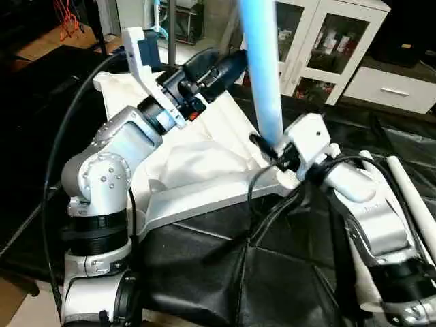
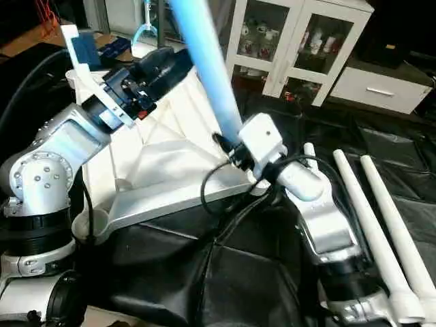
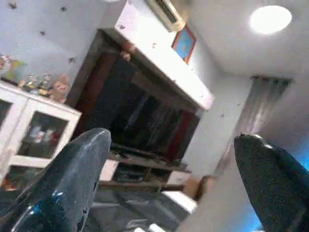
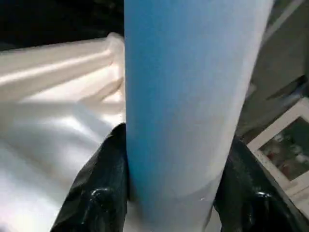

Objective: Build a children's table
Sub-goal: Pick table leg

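- The children's table top (image 2: 170, 163), a white plastic slab lying underside up with its ribs showing, rests on the black-covered tabletop (image 2: 225, 279) and takes up the centre-left of the head views, running from about 7 o'clock up toward 11 o'clock.
- One rounded corner socket (image 2: 92, 225) of the slab sits at its near-left corner, at roughly 8 o'clock in the right eye view.
- The right pincer (image 4: 174, 193) is clamped on a table leg (image 1: 262, 68): in the right wrist view its two black fingers (image 4: 96, 193) press against both sides of the tube.
- That leg stands nearly upright at the slab's near-right corner, tilted slightly, and rises out through the 12 o'clock edge of both head views; it looks pale blue.
- The left pincer (image 1: 214, 71) hangs over the far part of the slab at about 11 o'clock, pointing toward the raised leg yet apart from it.
- Its fingers (image 3: 67, 183) stand wide apart in the left wrist view, with nothing between them.
- Three more white legs (image 2: 371, 225) lie side by side on the black cover at 4 o'clock, beside the right forearm, their thick ends nearest the robot.
- A white cabinet with glass doors (image 2: 300, 48) stands behind the work area at 1 o'clock.
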You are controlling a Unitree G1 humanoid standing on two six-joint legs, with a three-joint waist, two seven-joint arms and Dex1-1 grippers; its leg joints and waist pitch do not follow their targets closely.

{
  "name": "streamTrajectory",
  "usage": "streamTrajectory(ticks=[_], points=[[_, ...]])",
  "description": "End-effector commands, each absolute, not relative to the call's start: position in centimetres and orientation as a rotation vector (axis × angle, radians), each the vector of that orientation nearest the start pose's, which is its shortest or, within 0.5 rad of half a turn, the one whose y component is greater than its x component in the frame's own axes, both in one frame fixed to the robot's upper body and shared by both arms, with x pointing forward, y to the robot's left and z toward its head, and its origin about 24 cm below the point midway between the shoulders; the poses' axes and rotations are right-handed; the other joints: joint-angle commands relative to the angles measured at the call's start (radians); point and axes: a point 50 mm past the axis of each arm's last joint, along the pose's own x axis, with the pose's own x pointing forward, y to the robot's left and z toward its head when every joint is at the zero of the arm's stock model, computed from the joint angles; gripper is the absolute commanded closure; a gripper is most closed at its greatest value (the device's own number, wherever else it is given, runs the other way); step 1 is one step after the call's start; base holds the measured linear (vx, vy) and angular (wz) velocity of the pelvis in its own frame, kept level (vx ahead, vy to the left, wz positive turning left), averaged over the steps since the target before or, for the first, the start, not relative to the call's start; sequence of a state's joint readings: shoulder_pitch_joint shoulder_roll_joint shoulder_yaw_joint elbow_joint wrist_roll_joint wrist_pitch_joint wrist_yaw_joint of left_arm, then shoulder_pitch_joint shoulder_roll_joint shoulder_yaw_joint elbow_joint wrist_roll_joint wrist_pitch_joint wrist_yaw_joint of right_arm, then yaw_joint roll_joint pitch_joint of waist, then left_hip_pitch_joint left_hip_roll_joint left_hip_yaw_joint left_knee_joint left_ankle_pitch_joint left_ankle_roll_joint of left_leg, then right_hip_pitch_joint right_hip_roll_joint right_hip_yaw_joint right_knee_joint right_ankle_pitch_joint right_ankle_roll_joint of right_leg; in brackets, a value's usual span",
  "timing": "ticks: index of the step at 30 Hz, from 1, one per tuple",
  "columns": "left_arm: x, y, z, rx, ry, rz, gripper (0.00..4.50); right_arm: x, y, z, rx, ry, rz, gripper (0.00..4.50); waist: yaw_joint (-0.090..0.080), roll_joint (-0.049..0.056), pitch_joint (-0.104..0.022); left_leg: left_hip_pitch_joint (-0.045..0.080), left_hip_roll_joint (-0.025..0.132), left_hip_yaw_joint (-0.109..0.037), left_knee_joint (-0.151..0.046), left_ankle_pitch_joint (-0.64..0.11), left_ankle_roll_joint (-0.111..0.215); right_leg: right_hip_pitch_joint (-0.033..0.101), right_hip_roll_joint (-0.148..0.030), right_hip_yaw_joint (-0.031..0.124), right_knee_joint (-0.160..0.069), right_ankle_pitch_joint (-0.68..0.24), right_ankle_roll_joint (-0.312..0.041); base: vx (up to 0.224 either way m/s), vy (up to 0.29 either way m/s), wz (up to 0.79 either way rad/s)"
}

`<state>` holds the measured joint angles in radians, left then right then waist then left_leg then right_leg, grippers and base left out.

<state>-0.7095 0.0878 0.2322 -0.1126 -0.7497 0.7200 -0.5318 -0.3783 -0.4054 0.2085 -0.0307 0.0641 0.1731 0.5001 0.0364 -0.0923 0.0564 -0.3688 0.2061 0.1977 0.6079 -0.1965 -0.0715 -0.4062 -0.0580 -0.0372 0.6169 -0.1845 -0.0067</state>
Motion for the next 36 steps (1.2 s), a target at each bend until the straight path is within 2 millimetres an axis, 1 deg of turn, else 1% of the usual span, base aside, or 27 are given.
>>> streamTrajectory(ticks=[1,2,4,8,9,11,13,15,16,17,18,20,21,22,23,24,25,26,27,28,29,30,33,34,35,36], points=[[30.5,9.4,25.0,-0.520,-0.313,-1.076,0.00,29.9,-12.9,11.1,-0.485,-0.019,0.741,2.64,0.002,0.018,-0.069,0.016,0.022,-0.011,-0.062,-0.095,0.006,0.057,-0.053,0.041,-0.049,0.012,-0.207,0.000,0.000,0.00],[30.4,9.4,25.1,-0.530,-0.331,-1.084,0.00,29.7,-12.9,10.6,-0.487,0.019,0.744,2.64,0.000,0.020,-0.069,0.017,0.022,-0.012,-0.062,-0.100,0.004,0.057,-0.052,0.040,-0.050,0.004,-0.207,0.000,0.000,0.00],[30.2,9.4,25.2,-0.524,-0.339,-1.096,0.00,29.6,-13.1,10.3,-0.505,0.036,0.743,2.64,0.000,0.021,-0.068,0.017,0.023,-0.012,-0.063,-0.105,0.002,0.056,-0.054,0.040,-0.051,-0.003,-0.206,0.000,0.000,0.00],[30.4,9.5,25.1,-0.513,-0.340,-1.069,0.00,29.7,-13.2,10.3,-0.499,0.048,0.721,2.64,0.000,0.020,-0.068,0.017,0.022,-0.012,-0.062,-0.112,0.000,0.057,-0.054,0.041,-0.051,-0.018,-0.198,0.000,0.000,0.00],[30.4,9.5,25.1,-0.515,-0.336,-1.071,0.00,29.9,-13.3,10.5,-0.479,0.040,0.688,2.64,-0.001,0.020,-0.068,0.017,0.022,-0.012,-0.062,-0.112,-0.001,0.057,-0.054,0.041,-0.051,-0.021,-0.195,0.000,0.000,0.00],[30.4,9.5,24.7,-0.483,-0.317,-1.069,0.00,30.6,-13.5,11.8,-0.449,-0.040,0.621,2.64,-0.001,0.020,-0.069,0.019,0.023,-0.012,-0.062,-0.109,-0.005,0.054,-0.055,0.041,-0.051,-0.023,-0.192,0.000,0.000,0.00],[30.4,9.4,24.2,-0.466,-0.293,-1.074,0.00,31.1,-13.7,13.2,-0.385,-0.108,0.543,2.64,-0.001,0.022,-0.069,0.019,0.023,-0.013,-0.063,-0.103,-0.011,0.053,-0.053,0.041,-0.048,-0.014,-0.190,0.000,0.000,0.00],[30.2,9.3,23.6,-0.440,-0.263,-1.091,0.00,32.0,-14.6,14.5,-0.304,-0.137,0.433,2.64,-0.004,0.022,-0.070,0.021,0.021,-0.012,-0.063,-0.099,-0.016,0.052,-0.051,0.040,-0.045,-0.005,-0.190,0.000,0.000,0.00],[30.1,9.2,23.4,-0.435,-0.251,-1.101,0.00,32.2,-15.0,14.7,-0.297,-0.135,0.405,2.64,-0.003,0.024,-0.070,0.022,0.022,-0.012,-0.064,-0.102,-0.024,0.052,-0.051,0.039,-0.044,-0.013,-0.186,0.000,0.000,0.00],[29.9,9.1,23.3,-0.429,-0.244,-1.111,0.00,32.4,-15.3,14.7,-0.303,-0.119,0.394,2.64,-0.003,0.026,-0.069,0.024,0.021,-0.010,-0.063,-0.103,-0.032,0.050,-0.048,0.040,-0.044,-0.011,-0.180,0.000,0.000,0.00],[29.6,8.9,23.3,-0.434,-0.243,-1.129,0.00,32.4,-15.5,14.3,-0.330,-0.085,0.404,2.64,-0.001,0.027,-0.068,0.025,0.020,-0.009,-0.063,-0.109,-0.035,0.051,-0.047,0.040,-0.045,-0.009,-0.178,0.000,0.000,0.00],[29.3,8.8,23.6,-0.443,-0.255,-1.150,0.00,32.3,-15.5,13.7,-0.370,-0.049,0.431,2.64,0.001,0.026,-0.068,0.021,0.018,-0.010,-0.062,-0.104,-0.037,0.055,-0.048,0.041,-0.045,0.001,-0.173,0.000,0.000,0.00],[29.3,8.7,23.7,-0.443,-0.263,-1.150,0.00,32.2,-15.4,13.5,-0.382,-0.038,0.445,2.64,0.001,0.025,-0.069,0.020,0.018,-0.010,-0.062,-0.104,-0.037,0.057,-0.048,0.040,-0.046,-0.001,-0.172,0.000,0.000,0.00],[29.2,8.6,24.2,-0.450,-0.285,-1.152,0.00,31.8,-15.0,12.8,-0.410,-0.003,0.487,2.64,0.001,0.022,-0.069,0.017,0.018,-0.011,-0.062,-0.105,-0.035,0.059,-0.050,0.041,-0.046,-0.004,-0.171,0.000,0.000,0.00],[29.2,8.6,24.3,-0.454,-0.293,-1.152,0.00,31.6,-14.8,12.5,-0.418,0.010,0.503,2.64,0.003,0.021,-0.068,0.017,0.019,-0.012,-0.062,-0.108,-0.035,0.060,-0.052,0.041,-0.048,-0.013,-0.173,0.000,0.000,0.00],[29.4,8.6,24.6,-0.442,-0.310,-1.132,0.00,31.1,-14.4,11.7,-0.464,0.042,0.557,2.64,0.002,0.022,-0.069,0.017,0.019,-0.013,-0.062,-0.115,-0.031,0.060,-0.052,0.040,-0.049,-0.020,-0.174,0.000,0.000,0.00],[29.4,8.6,24.7,-0.441,-0.311,-1.130,0.00,31.1,-14.3,11.7,-0.469,0.044,0.562,2.64,0.002,0.021,-0.069,0.017,0.020,-0.013,-0.062,-0.118,-0.028,0.058,-0.052,0.041,-0.050,-0.024,-0.174,0.000,0.000,0.00],[29.6,8.6,24.8,-0.430,-0.317,-1.109,0.00,30.6,-14.0,10.8,-0.514,0.081,0.606,2.64,0.001,0.020,-0.067,0.015,0.019,-0.014,-0.062,-0.122,-0.027,0.060,-0.052,0.040,-0.052,-0.041,-0.172,0.000,0.000,0.00],[29.6,8.6,24.8,-0.429,-0.317,-1.108,0.00,30.6,-14.0,10.8,-0.518,0.084,0.610,2.64,0.001,0.020,-0.067,0.015,0.020,-0.014,-0.062,-0.124,-0.027,0.060,-0.053,0.041,-0.053,-0.048,-0.171,0.000,0.000,0.00],[29.8,8.6,24.9,-0.419,-0.324,-1.091,0.00,30.4,-13.8,10.5,-0.528,0.094,0.623,2.64,0.001,0.024,-0.066,0.017,0.020,-0.014,-0.062,-0.128,-0.028,0.058,-0.054,0.041,-0.052,-0.058,-0.170,0.000,0.000,0.00],[29.9,8.6,24.9,-0.423,-0.327,-1.082,0.00,30.3,-13.7,10.2,-0.537,0.110,0.631,2.64,0.000,0.022,-0.066,0.016,0.021,-0.014,-0.062,-0.136,-0.027,0.057,-0.054,0.042,-0.055,-0.071,-0.167,0.000,0.000,0.00],[29.9,8.5,25.1,-0.437,-0.339,-1.086,0.00,30.1,-13.7,9.9,-0.552,0.125,0.640,2.64,0.000,0.028,-0.066,0.016,0.021,-0.015,-0.062,-0.135,-0.030,0.057,-0.054,0.042,-0.053,-0.072,-0.168,0.000,0.000,0.00],[29.9,8.5,25.6,-0.465,-0.362,-1.092,0.00,30.0,-13.8,9.7,-0.564,0.140,0.640,2.64,0.000,0.026,-0.066,0.017,0.021,-0.014,-0.061,-0.146,-0.034,0.056,-0.053,0.041,-0.055,-0.077,-0.172,0.000,0.000,0.00],[29.9,8.6,25.6,-0.469,-0.366,-1.089,0.00,30.0,-13.8,9.7,-0.560,0.139,0.636,2.64,0.000,0.031,-0.067,0.017,0.021,-0.015,-0.061,-0.146,-0.035,0.056,-0.053,0.041,-0.054,-0.073,-0.173,0.000,0.000,0.00],[30.3,9.0,25.8,-0.492,-0.366,-1.056,0.00,30.2,-14.0,10.2,-0.553,0.121,0.603,2.64,-0.001,0.028,-0.067,0.017,0.021,-0.015,-0.061,-0.148,-0.033,0.055,-0.052,0.041,-0.054,-0.067,-0.175,0.000,0.000,0.00],[30.4,9.0,25.8,-0.493,-0.366,-1.054,0.00,30.3,-14.1,10.2,-0.553,0.120,0.601,2.64,-0.001,0.028,-0.067,0.017,0.019,-0.014,-0.060,-0.147,-0.032,0.055,-0.051,0.041,-0.054,-0.066,-0.175,0.000,0.000,0.00]])
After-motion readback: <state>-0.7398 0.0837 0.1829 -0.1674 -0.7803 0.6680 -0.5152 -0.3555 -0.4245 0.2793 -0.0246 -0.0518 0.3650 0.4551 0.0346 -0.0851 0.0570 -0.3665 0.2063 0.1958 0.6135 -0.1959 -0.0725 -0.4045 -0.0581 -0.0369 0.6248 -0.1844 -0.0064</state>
